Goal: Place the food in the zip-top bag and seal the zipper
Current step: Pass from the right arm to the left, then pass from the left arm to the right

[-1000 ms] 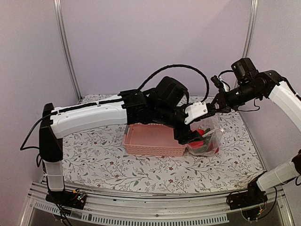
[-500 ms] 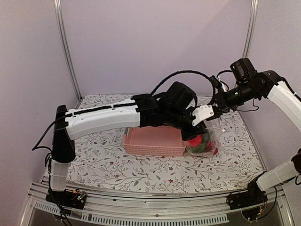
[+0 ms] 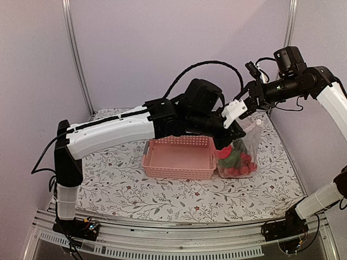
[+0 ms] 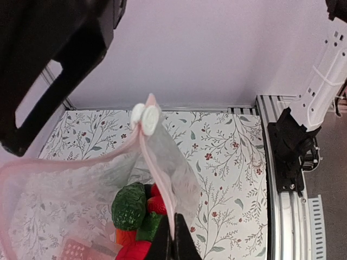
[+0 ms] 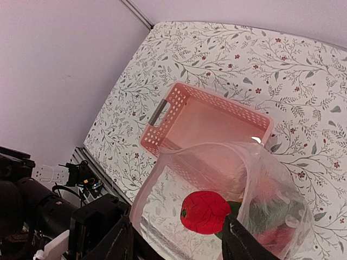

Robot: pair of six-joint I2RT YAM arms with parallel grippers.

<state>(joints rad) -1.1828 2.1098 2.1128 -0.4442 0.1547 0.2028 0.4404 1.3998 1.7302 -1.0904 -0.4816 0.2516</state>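
Left arm reaches across over the pink basket [image 3: 176,160] to the zip-top bag [image 3: 245,145]. Left fingers [image 4: 173,241] are pressed together on the zipper [image 4: 157,173], pinching the strip partway along the bag's mouth. The strip's whitish end [image 4: 145,116] stands up above the pinch.

Right fingers [image 5: 241,244] are spread wide, one on each side of the bag's mouth in the wrist view. I cannot tell whether either touches the plastic.

The bag sits on the tabletop [image 3: 135,189] toward the right edge, about midway between the near and far edges. It is against the right end of the pink basket. Its mouth is drawn upward and its base is down on the floral cover.

The food [image 3: 237,161] is inside the bag, heaped at the bottom. A red rounded piece [image 5: 205,211] lies uppermost. A dark green knobbly piece [image 4: 130,206] is beside it, and more red and green pieces lie under these. The pieces lower down are too jumbled to name singly.
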